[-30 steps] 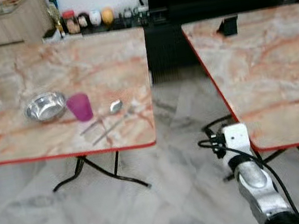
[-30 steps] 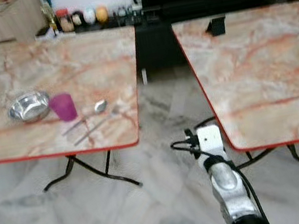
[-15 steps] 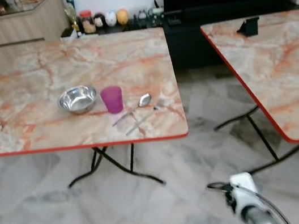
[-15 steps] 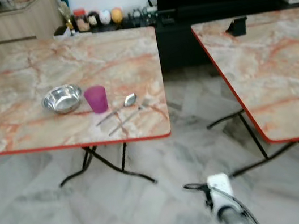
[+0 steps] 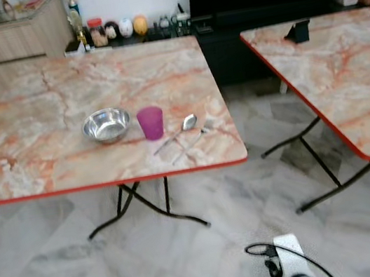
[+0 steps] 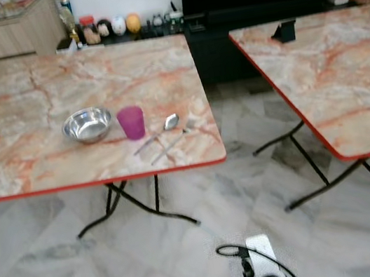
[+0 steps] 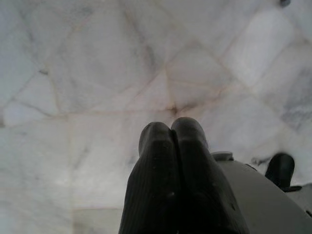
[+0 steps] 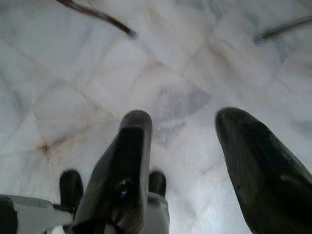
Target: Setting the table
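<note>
On the left table (image 5: 44, 144) we see a steel bowl (image 5: 106, 125), a pink cup (image 5: 151, 123), a spoon (image 5: 183, 127) and a fork (image 5: 191, 142) set close together. We judge this place laid, the right table (image 5: 345, 76) not. Our left gripper (image 7: 171, 134) hangs pressed together, the right gripper (image 8: 183, 126) spread apart, both empty over the floor

Pink cup (image 5: 151, 123), silver bowl (image 5: 106, 125), orange-veined marble table (image 5: 41, 127) w/ red edge, grey floor (image 5: 190, 251).
</note>
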`<state>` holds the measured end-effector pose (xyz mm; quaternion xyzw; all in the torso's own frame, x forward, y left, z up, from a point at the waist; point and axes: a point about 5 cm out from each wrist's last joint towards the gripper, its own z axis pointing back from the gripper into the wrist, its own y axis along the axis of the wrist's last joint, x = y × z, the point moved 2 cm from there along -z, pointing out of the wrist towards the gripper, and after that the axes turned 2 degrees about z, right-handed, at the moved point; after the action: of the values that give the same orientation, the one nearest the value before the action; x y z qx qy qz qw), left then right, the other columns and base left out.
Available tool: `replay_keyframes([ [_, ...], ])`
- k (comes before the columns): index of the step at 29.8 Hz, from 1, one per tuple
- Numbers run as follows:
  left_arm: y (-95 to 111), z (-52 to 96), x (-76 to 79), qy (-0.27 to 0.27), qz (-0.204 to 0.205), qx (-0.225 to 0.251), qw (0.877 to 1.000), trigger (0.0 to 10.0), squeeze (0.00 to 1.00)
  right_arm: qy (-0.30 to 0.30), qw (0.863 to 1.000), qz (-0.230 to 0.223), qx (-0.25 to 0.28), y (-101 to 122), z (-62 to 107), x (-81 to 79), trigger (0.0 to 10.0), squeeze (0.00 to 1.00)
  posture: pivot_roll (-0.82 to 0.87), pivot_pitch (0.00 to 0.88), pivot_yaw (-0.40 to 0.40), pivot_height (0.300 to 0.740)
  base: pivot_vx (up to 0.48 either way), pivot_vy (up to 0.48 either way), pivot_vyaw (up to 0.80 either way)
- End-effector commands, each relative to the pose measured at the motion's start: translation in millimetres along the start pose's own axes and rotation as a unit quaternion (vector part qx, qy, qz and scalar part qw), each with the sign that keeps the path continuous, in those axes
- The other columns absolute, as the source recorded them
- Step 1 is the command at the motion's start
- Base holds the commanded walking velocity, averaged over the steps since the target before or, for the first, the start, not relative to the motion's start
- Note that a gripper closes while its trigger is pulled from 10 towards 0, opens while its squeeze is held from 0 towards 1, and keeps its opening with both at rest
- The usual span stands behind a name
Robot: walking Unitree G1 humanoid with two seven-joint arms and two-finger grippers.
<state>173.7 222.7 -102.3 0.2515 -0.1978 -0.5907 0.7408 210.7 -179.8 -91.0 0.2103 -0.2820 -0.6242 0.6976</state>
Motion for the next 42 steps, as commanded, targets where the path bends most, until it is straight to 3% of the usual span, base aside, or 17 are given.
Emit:
replay_keyframes([
  [1, -4.8, 0.7, -1.2, 0.003, -0.001, -0.012, 1.000, 10.0, 0.00, 0.002, 1.000, -0.001, 0.001, 1.9, -0.6, -1.7, 10.0, 0.00, -0.07, 0.000, 0.020, 0.732, 0.000, 0.277, 0.00],
  [10, -4.9, 0.7, -0.9, 0.003, 0.000, -0.012, 1.000, 10.0, 0.00, 0.009, 1.000, -0.008, -0.008, -2.4, 0.1, -7.6, 10.0, 0.00, -0.07, 0.000, 0.022, 0.732, 0.000, 0.279, 0.00],
  [15, -4.6, 0.7, -1.3, 0.004, 0.000, -0.011, 1.000, 10.0, 0.00, -0.027, 0.998, -0.058, -0.005, -2.3, 0.2, 5.9, 10.0, 0.00, -0.06, 0.000, 0.023, 0.732, 0.000, 0.277, 0.00],
  [22, -3.8, 0.6, -2.0, 0.005, -0.006, -0.010, 1.000, 10.0, 0.00, -0.028, 0.998, -0.061, -0.010, -3.0, 0.3, 15.0, 10.0, 0.00, -0.06, 0.000, 0.022, 0.732, 0.000, 0.000, 0.00],
  [42, -4.7, 0.7, -1.8, 0.004, -0.004, -0.012, 1.000, 10.0, 0.00, 0.003, 0.996, -0.087, -0.026, -12.1, 2.0, 9.6, 10.0, 0.00, -0.07, 0.000, 0.018, 0.732, 0.000, 0.000, 0.00],
])
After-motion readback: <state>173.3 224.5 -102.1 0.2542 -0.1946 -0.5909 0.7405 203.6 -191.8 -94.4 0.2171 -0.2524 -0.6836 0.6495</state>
